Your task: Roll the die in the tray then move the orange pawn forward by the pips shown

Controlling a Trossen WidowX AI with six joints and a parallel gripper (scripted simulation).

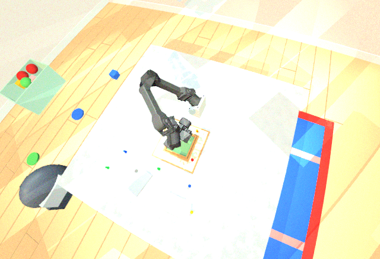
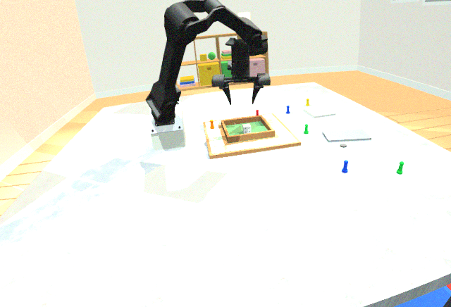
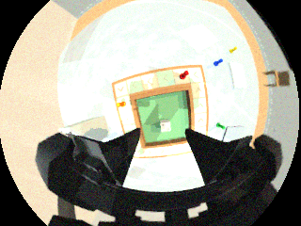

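Note:
The white die [image 2: 246, 128] [image 3: 165, 125] is inside the green-floored tray [image 2: 249, 136] [image 3: 190, 113], near one wall; its top pips are too blurred to read. My gripper [image 2: 242, 104] [image 3: 163, 131] is open and empty, above the tray. The orange pawn [image 1: 197, 130] [image 2: 211, 124] [image 3: 121, 104] stands upright on the board's track, beside the tray. The red pawn [image 1: 192, 160] [image 2: 256, 113] [image 3: 183, 74] stands on the track near a corner of the board [image 1: 190, 170] [image 2: 254, 149]. In the top view the arm hides part of the tray and the die.
Off the board stand blue pawns [image 1: 189, 186] [image 2: 344, 166], green pawns [image 1: 158, 169] [image 2: 400, 167] and a yellow pawn [image 1: 191, 211] [image 2: 307, 102]. A grey flat slab [image 1: 140, 183] [image 2: 346, 135], a paler slab [image 2: 319, 112] and a small grey disc [image 1: 136, 170] [image 2: 342, 146] lie on the table.

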